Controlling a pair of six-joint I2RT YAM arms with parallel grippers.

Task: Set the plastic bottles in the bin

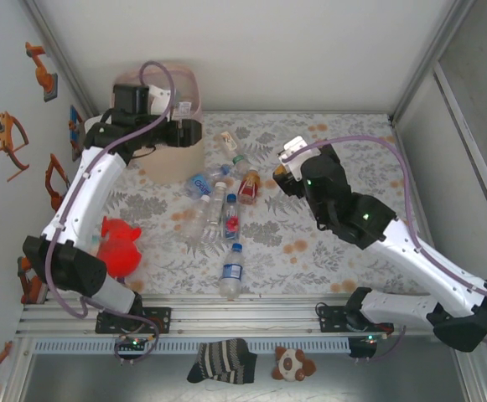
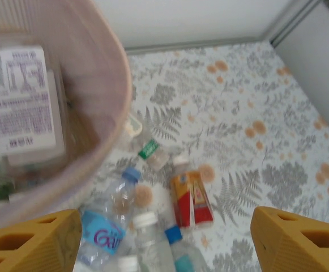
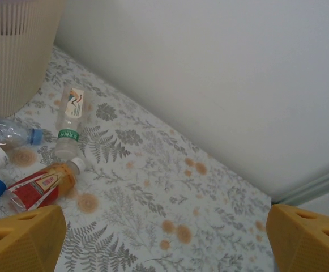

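The beige bin [image 1: 169,166], pinkish inside, stands at the back left. My left gripper [image 1: 194,132] hovers open at its right rim [image 2: 120,85], with nothing between the yellow fingers [image 2: 37,241]. A labelled bottle [image 2: 20,105] lies inside the bin. Several plastic bottles [image 1: 218,197] lie clustered on the cloth beside it, among them a blue-capped one [image 2: 105,224], an amber red-labelled one [image 2: 189,195] and a green-labelled one [image 2: 150,150]. Another bottle [image 1: 232,270] lies alone near the front edge. My right gripper [image 1: 282,169] is open and empty, right of the cluster, above bare cloth [image 3: 170,187].
A red plush toy [image 1: 119,245] sits by the left arm near the front. A striped sock [image 1: 222,360] and a small plush [image 1: 293,363] lie below the front rail. Walls close in the back and both sides.
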